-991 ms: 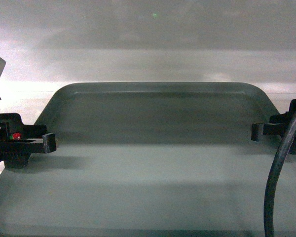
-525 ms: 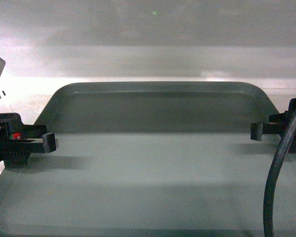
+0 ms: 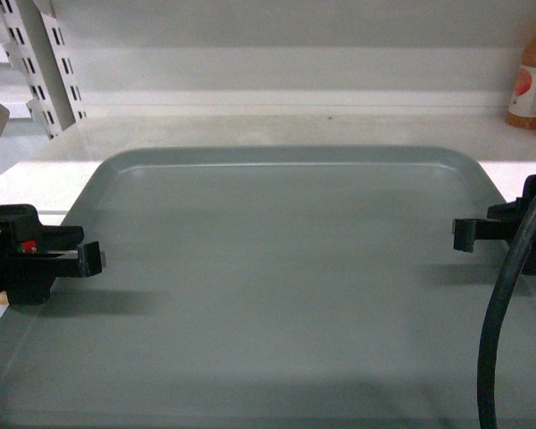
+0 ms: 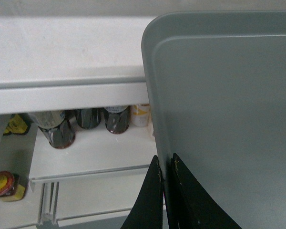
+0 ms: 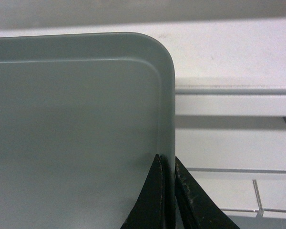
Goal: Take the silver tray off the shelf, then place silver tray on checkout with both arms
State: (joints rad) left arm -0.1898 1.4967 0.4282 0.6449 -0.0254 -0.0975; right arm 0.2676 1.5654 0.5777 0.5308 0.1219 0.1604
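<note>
Head view showed me the silver tray [image 3: 277,286] held level just off the front of the shelf [image 3: 286,125], its long axis running along the shelf edge, with my left gripper [image 3: 87,259] and right gripper [image 3: 464,236] each clamped on a short-side rim.

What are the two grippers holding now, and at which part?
Both hold the silver tray: the left gripper is clamped on its left rim, the right gripper on its right rim.
</note>
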